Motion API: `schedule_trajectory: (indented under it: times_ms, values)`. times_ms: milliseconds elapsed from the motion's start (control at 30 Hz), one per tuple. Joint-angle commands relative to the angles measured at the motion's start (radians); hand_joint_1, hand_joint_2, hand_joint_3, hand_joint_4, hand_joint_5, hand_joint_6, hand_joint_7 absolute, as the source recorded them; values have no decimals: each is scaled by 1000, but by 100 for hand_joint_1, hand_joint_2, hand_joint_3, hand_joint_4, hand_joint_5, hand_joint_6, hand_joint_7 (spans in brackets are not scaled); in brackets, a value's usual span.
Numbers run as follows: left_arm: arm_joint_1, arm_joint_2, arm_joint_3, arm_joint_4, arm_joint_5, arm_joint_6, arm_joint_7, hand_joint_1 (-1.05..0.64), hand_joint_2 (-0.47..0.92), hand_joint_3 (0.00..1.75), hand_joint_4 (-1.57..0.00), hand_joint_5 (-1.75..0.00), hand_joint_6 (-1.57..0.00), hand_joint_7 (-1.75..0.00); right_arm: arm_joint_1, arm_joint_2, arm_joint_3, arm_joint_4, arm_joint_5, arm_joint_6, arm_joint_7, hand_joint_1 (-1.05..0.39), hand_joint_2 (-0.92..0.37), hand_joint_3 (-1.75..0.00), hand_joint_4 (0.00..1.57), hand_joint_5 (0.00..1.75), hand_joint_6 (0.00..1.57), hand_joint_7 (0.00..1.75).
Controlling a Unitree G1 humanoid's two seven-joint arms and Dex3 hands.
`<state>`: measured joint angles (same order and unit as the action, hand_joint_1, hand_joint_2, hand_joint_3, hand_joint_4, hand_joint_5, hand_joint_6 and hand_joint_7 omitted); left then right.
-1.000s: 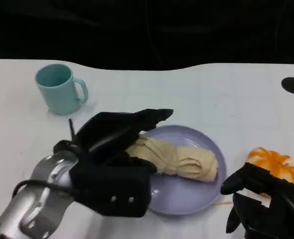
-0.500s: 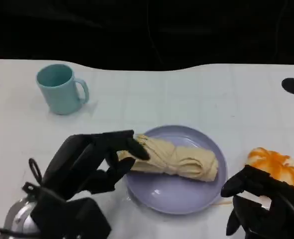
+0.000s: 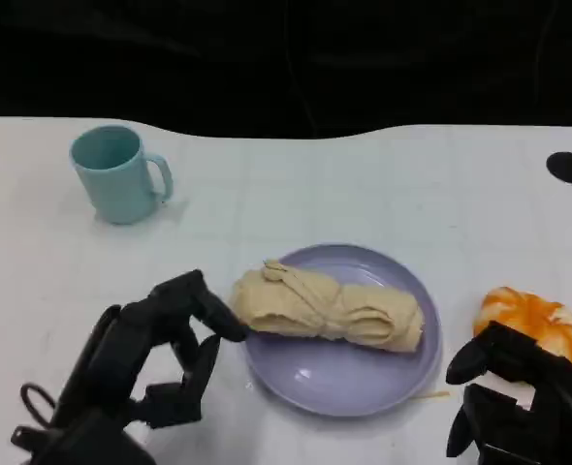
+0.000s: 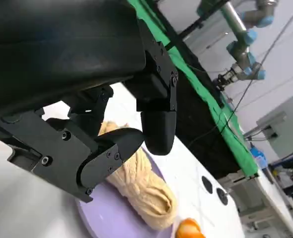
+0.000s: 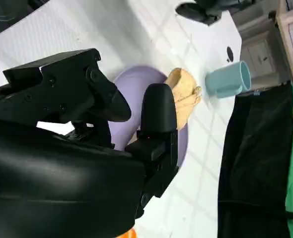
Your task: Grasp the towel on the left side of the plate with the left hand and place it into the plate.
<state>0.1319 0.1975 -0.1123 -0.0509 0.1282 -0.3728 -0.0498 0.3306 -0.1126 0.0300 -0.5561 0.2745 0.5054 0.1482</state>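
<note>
The beige rolled towel (image 3: 327,308) lies across the lavender plate (image 3: 364,383), its left end reaching over the plate's left rim. My left hand (image 3: 150,358) is above the table just left of the plate, fingers closed and holding nothing, its fingertips (image 3: 223,320) close to the towel's left end. The left wrist view shows the towel (image 4: 141,186) on the plate (image 4: 104,218) beyond my closed fingers (image 4: 107,153). My right hand (image 3: 519,402) sits at the lower right, fingers curled, nothing in it. The right wrist view shows the towel (image 5: 183,91) and the plate (image 5: 131,79).
A teal mug (image 3: 116,174) stands at the back left, also seen as a mug (image 5: 228,79) in the right wrist view. An orange pumpkin-like object (image 3: 533,320) lies right of the plate, near my right hand. A black dot (image 3: 570,166) marks the far right.
My left hand has closed its fingers and drawn back toward the lower left, away from the plate. The towel stays on the plate. The right hand has barely moved.
</note>
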Motion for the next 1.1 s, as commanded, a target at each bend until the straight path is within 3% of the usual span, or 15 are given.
schedule_trajectory:
  times_ms: [33,200,367,767,1100]
  values:
    - [61,-4,27,-43,-83,79,-46,-12,58,112,-78,-175,-68,-146,1,4,-5,-10,-1,13,-18,1,-76,-117,73,175,48,175]
    - [131,-5,37,-132,-191,225,-110,-11,67,105,-68,-175,-64,-146,-7,-3,-16,-13,2,29,-22,0,-77,-111,71,175,47,175]
    - [158,-31,38,-160,-231,278,-128,-13,63,108,-69,-175,-62,-151,-14,-10,-38,-3,8,34,-13,2,-76,-111,69,175,48,175]
    - [137,-83,47,-93,-233,219,-139,-13,59,115,-69,-175,-62,-153,-37,-32,-62,27,15,34,26,0,-74,-108,69,175,47,175]
    - [148,-88,59,-89,-235,188,-152,-12,55,122,-71,-175,-62,-156,-26,-42,-54,11,2,45,26,-2,-71,-109,72,175,49,174]
